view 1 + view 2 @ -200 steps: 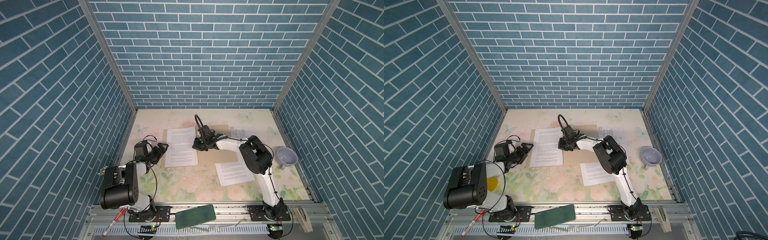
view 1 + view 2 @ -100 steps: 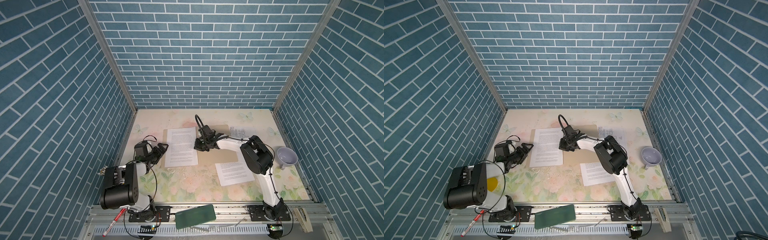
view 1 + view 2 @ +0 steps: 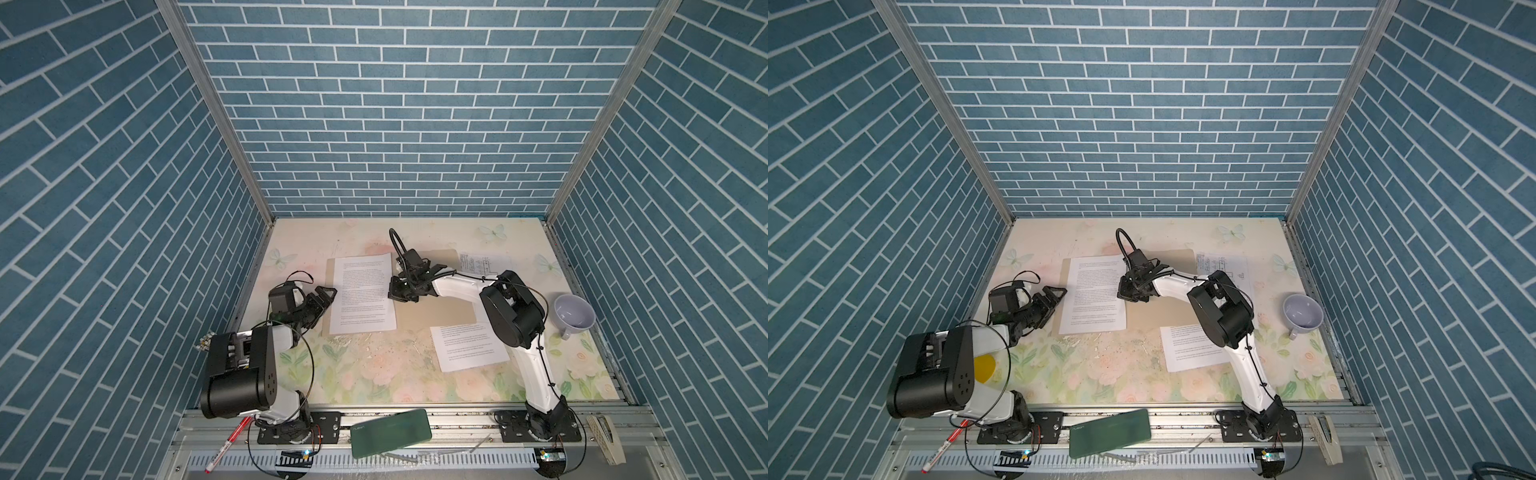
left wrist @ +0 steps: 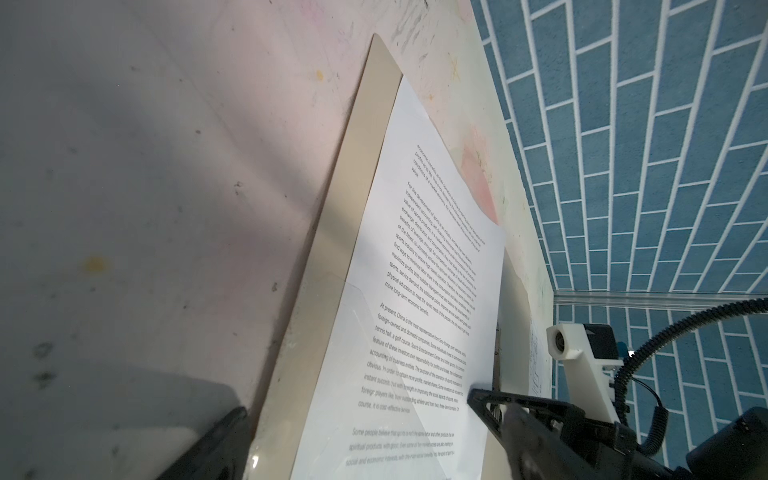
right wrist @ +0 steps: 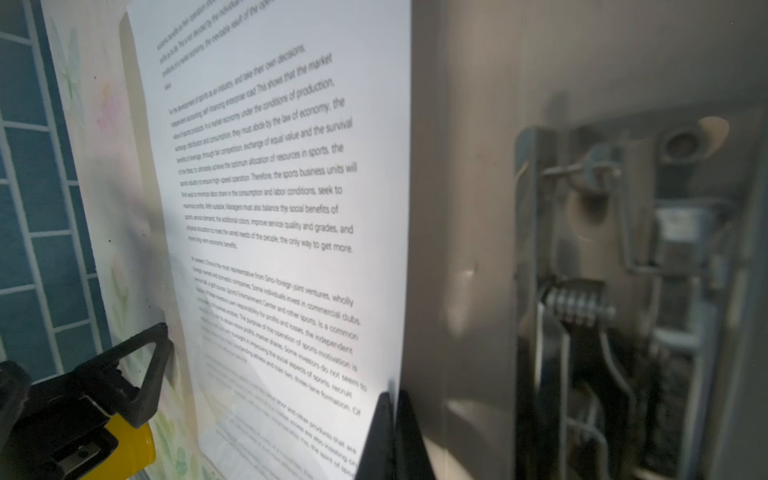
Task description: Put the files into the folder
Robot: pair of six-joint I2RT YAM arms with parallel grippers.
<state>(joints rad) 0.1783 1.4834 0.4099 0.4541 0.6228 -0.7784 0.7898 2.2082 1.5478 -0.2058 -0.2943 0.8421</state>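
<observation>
The right gripper (image 5: 390, 417) is pressed together on the spine-side edge of the printed sheet (image 3: 363, 297), which lies on the open folder (image 3: 451, 309), on its left leaf. Light, floppy, slick on card: I'd say an edge pinch is the only hold. The left gripper (image 3: 325, 296) gapes wide just beside the folder. The second text sheet (image 3: 469, 347) and diagram sheet (image 3: 484, 262) lie off to its right.

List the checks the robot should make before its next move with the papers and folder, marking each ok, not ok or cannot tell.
1. Jaws of right gripper shut on text sheet's edge: ok.
2. Jaws of left gripper open: ok.
3. Gap between left gripper and folder: cannot tell.
4. The folder lies open, flat: ok.
5. All sheets on folder: not ok; second text sheet and diagram sheet lie mostly off it.
6. The mug stands clear of papers: ok.
</observation>
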